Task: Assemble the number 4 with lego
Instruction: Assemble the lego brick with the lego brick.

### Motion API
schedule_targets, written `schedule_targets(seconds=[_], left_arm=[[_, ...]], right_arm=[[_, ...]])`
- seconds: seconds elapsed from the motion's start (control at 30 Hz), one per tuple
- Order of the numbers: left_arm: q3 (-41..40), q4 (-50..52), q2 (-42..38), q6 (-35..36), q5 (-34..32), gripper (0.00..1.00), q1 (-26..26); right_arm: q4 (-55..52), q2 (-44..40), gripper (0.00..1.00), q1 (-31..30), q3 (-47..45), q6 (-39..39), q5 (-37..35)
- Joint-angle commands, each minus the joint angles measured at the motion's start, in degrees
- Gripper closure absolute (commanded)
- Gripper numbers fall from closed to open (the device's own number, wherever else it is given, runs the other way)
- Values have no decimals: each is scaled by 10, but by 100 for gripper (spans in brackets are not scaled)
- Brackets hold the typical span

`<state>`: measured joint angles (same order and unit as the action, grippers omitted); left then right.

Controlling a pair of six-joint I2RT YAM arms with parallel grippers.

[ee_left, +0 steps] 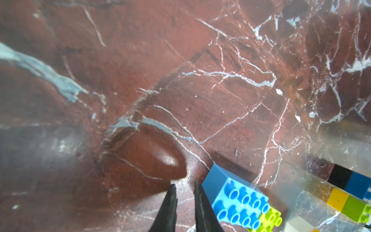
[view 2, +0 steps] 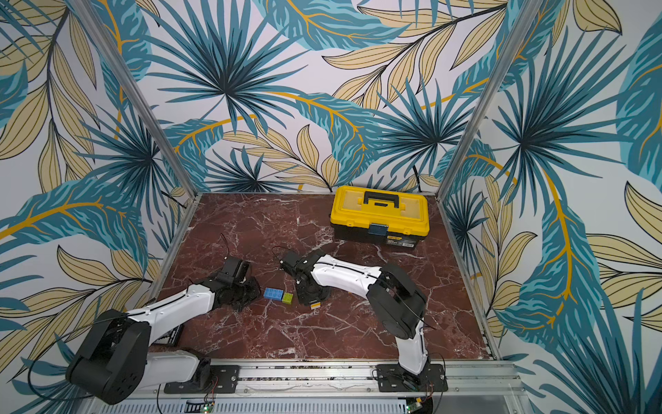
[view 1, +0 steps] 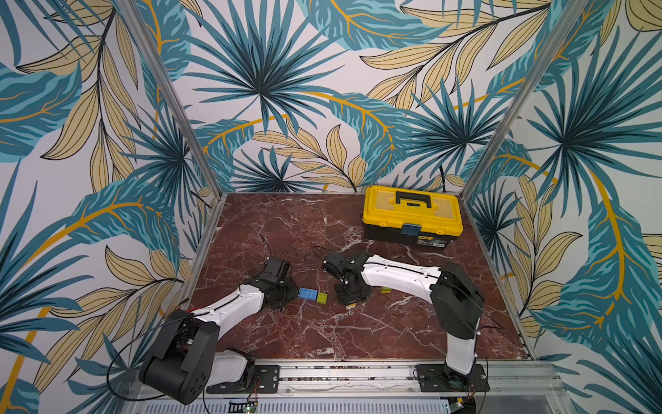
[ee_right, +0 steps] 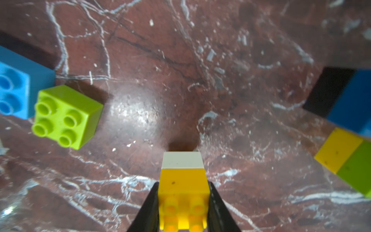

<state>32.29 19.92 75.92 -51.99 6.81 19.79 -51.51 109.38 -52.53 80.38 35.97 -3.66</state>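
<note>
Two arms reach over the tabletop (view 1: 293, 333), where a loose blue brick (view 1: 307, 293) touches a green brick (view 1: 322, 298). Right hand (ee_right: 183, 202) grips a yellow-and-white stack (ee_right: 183, 180) by its flat sides; left hand (ee_left: 184, 202) is nearly closed on nothing, just beside the blue brick. Bricks look rigid, light and smooth: grip opposite flat faces squarely, not the studs.

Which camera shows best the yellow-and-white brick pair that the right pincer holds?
The right wrist view: the yellow-and-white pair fills the foreground, clamped in the right pincer. In both top views only a sliver peeks out below the pincer. The left wrist view shows perhaps a corner, too blurred to tell.
</note>
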Motion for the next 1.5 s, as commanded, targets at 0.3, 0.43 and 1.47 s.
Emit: schedule_targets(seconds=[0.3, 0.43, 1.47], left_arm=[[27, -29, 19, 21, 41, 85, 16], [28, -38, 23, 17, 47, 86, 32], [59, -53, 64, 19, 34, 82, 67]], right_arm=[[33, -51, 84, -26, -51, 93, 38], [41, -46, 84, -41, -50, 106, 35], [49, 24, 82, -38, 16, 112, 10]])
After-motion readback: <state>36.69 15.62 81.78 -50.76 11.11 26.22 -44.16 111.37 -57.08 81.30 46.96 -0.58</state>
